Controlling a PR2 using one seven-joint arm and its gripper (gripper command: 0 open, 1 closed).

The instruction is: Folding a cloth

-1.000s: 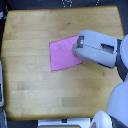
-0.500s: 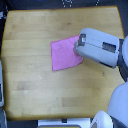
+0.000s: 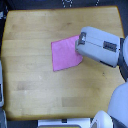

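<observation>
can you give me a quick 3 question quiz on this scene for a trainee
1. True or false: the cloth lies flat on the wooden table.
2. Which edge of the cloth does the gripper cover? A) the exterior view's left B) the exterior view's right
3. Fill in: the cloth's colour is ____.

Key: 1 true; 2 B; 3 pink.

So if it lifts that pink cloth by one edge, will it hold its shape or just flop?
Most likely flop: the cloth looks thin and lies flat against the wooden table, with soft corners. It is probably light too, being small beside the tabletop. A push might bunch or slide it rather than move it neatly. The end effector hides its edge on the exterior view's right.
</observation>
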